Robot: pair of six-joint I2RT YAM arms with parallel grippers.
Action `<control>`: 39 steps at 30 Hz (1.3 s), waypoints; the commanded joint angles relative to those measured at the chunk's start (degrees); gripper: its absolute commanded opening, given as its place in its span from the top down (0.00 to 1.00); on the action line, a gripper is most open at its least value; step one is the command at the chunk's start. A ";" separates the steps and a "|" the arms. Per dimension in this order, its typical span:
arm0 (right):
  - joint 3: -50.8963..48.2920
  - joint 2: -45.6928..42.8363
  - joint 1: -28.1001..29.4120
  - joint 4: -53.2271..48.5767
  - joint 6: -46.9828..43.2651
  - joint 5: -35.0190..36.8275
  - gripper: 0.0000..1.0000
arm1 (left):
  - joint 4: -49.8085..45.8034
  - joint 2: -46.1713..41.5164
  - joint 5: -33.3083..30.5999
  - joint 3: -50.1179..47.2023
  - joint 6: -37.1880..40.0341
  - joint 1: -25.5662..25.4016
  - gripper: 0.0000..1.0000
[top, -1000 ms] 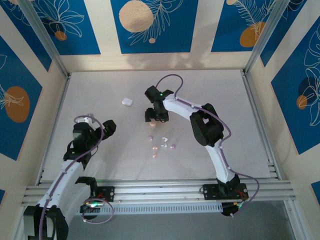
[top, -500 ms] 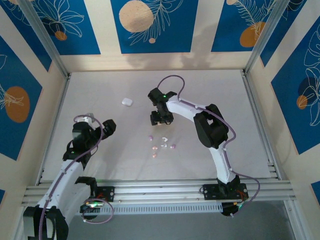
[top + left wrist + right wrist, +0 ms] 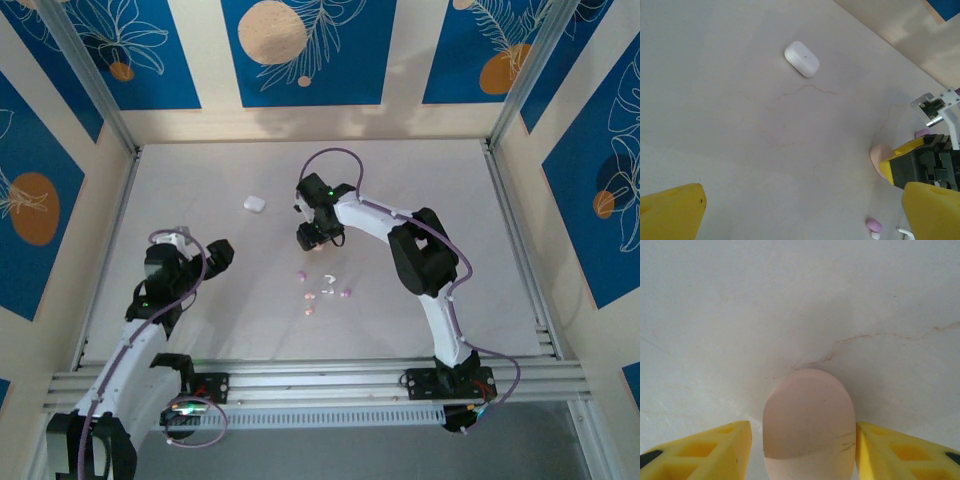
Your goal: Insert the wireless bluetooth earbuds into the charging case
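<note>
A pink pebble-shaped charging case (image 3: 809, 425) lies on the pale table between my right gripper's (image 3: 803, 452) yellow fingers. The right finger touches its side and a narrow gap remains at the left finger. In the top view my right gripper (image 3: 311, 238) reaches down over that case at the table's middle. Several tiny earbuds (image 3: 322, 291), pink, white and purple, lie scattered just nearer than it. From the left wrist I see the pink case (image 3: 878, 157) and a purple earbud (image 3: 873, 224). My left gripper (image 3: 199, 246) hovers wide open and empty at the left.
A white closed case (image 3: 253, 203) lies at the back left of the middle, also seen from the left wrist as the white case (image 3: 801, 58). Metal frame rails and patterned walls border the table on all sides.
My right gripper's fingers have drawn in around the pink case, and the wrist has shifted slightly toward the back. The left arm has not moved.
</note>
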 commanded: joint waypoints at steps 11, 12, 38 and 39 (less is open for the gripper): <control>-4.73 -1.04 -0.43 2.64 -4.98 -2.79 0.44 | 1.58 0.07 4.35 2.17 0.67 0.43 0.00; -5.20 -1.24 -0.45 3.29 -5.24 -2.85 0.47 | 1.67 0.16 4.68 2.25 0.72 0.43 0.00; -46.31 -51.15 -0.60 41.20 -20.16 -12.48 0.69 | 6.87 6.38 14.97 15.26 -2.02 -11.85 0.24; -47.80 -52.64 -0.39 42.32 -21.84 -12.98 0.70 | 7.45 6.75 14.67 15.91 -1.91 -13.51 0.24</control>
